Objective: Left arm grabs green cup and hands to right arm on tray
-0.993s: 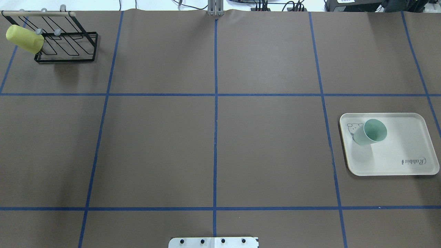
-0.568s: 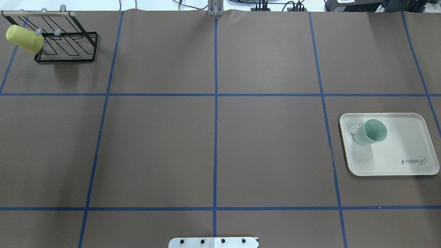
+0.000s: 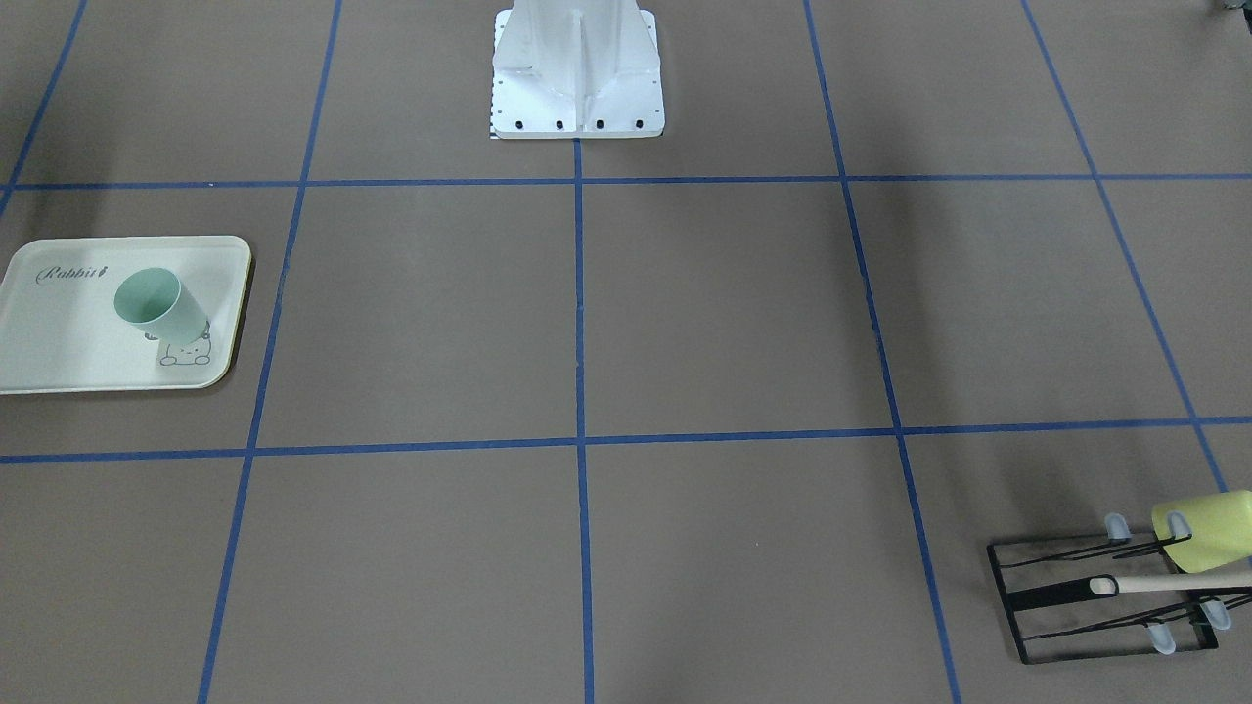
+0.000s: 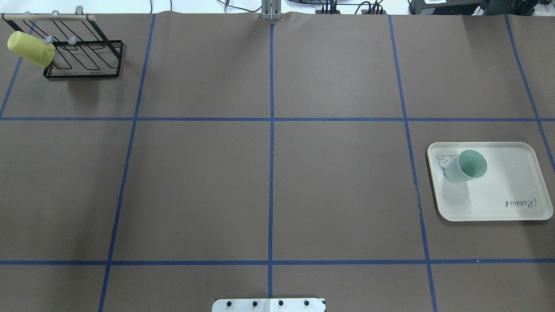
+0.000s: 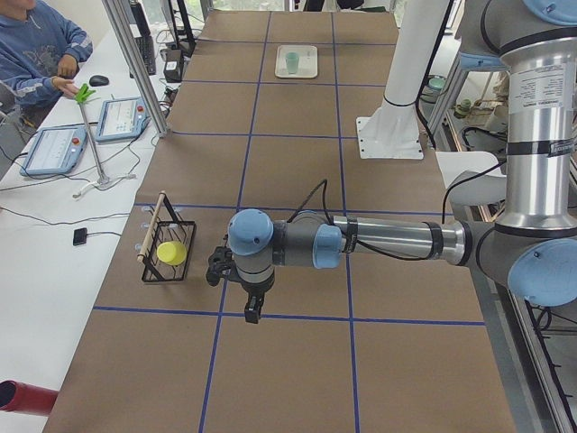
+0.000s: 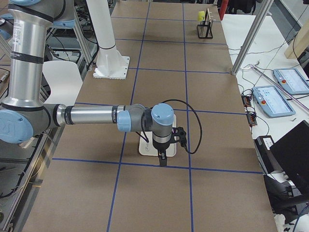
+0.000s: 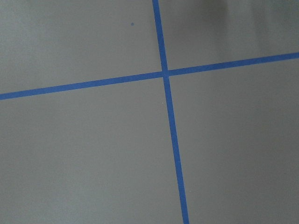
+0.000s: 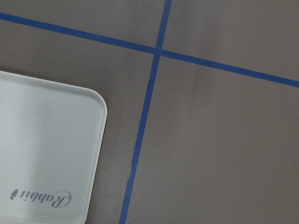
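The pale mint-green cup [image 4: 470, 167] stands mouth up on the cream "Rabbit" tray [image 4: 507, 186], over the bunny drawing at the tray's left end. Cup [image 3: 156, 303] and tray [image 3: 59, 342] also show in the front-facing view. No arm shows in the overhead or front-facing views. In the exterior left view the left gripper [image 5: 252, 311] points down over the table beside the black rack, far from the cup [image 5: 292, 62]. In the exterior right view the right gripper [image 6: 162, 158] hangs over the tray's near edge [image 6: 145, 147]. I cannot tell whether either gripper is open or shut.
A black wire rack [image 4: 86, 56] stands at the table's far left corner with a yellow-green cup [image 4: 30, 48] hung on it. The robot's white base [image 3: 577, 88] sits mid-table at the near edge. Blue tape lines grid the brown table. The right wrist view shows a tray corner [image 8: 46, 149].
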